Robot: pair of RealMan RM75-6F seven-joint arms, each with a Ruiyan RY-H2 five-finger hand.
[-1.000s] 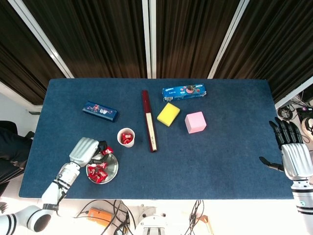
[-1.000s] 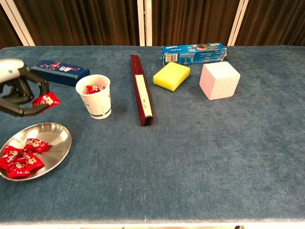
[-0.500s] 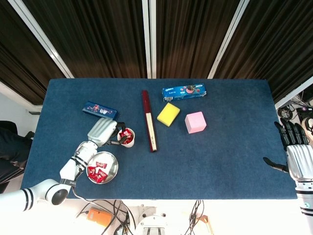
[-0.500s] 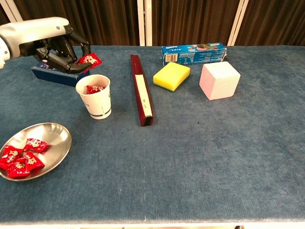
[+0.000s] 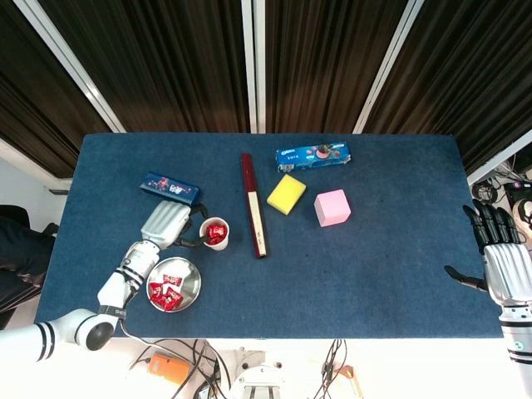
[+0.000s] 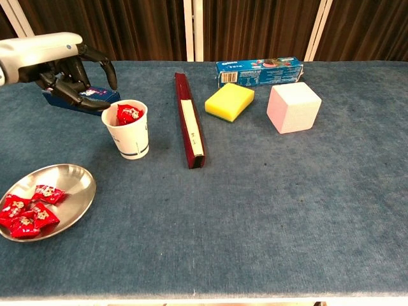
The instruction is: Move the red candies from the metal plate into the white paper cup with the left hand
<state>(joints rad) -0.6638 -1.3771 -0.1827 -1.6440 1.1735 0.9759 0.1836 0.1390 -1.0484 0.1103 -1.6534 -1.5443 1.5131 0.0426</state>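
1. Four red candies [image 6: 25, 213] lie in the plate [image 6: 73, 185] at the near left corner of the worktop [image 6: 268, 210], bunched toward its left side.
2. Far right, at the worktop's right edge in the head view, the right hand [image 5: 499, 262] hangs with fingers apart, holding nothing.
3. Beyond the plate stands the cup [image 6: 127, 135], upright, with a candy [image 6: 129, 113] showing at its mouth; the head view also shows red inside it.
4. Just left of the cup, the left hand [image 6: 60, 67] hovers above the worktop, fingers spread and curved toward the cup rim, gripping nothing.
5. Right of the cup a long dark red box [image 6: 189, 121] runs near to far.
6. Under the left hand lies a dark blue box [image 6: 95, 97], partly hidden.
7. Further right sit a yellow sponge [image 6: 229, 101] and a pink cube [image 6: 293, 107], apart from each other.
8. Farthest back lies a blue biscuit box [image 6: 258, 70].
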